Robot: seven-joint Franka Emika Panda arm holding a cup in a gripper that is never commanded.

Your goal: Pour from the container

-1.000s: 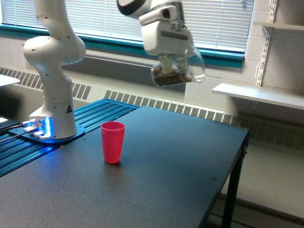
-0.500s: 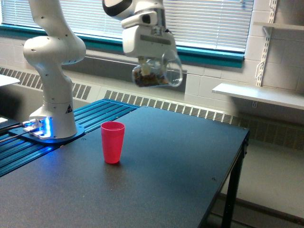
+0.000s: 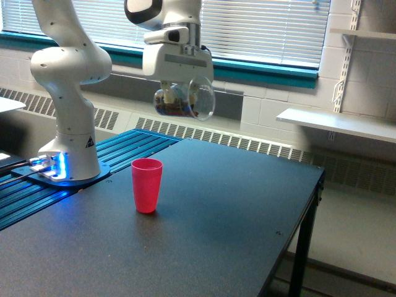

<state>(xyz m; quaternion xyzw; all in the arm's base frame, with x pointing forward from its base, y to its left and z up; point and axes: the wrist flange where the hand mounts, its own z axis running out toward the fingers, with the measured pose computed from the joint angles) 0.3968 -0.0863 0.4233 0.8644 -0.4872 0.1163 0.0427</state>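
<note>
A clear rounded jar (image 3: 184, 103) with an open round mouth hangs high in the exterior view, brown nut-like pieces lying in its lower part. My gripper (image 3: 178, 91) is shut on it from the side, and the jar is tilted. A red plastic cup (image 3: 146, 185) stands upright on the black table (image 3: 235, 210), below the jar and a little toward the exterior view's left. The jar's mouth is well above the cup's rim, and nothing is falling from it.
The arm's white base (image 3: 68, 154) stands on a blue ribbed platform (image 3: 117, 154) at the exterior view's left. A radiator grille and a window with blinds run along the back. A white wall shelf (image 3: 334, 124) sits at the right, past the table's edge.
The arm has carried the jar toward the exterior view's left, from above the table's middle to almost over the red cup, and has turned it. The cup has not moved.
</note>
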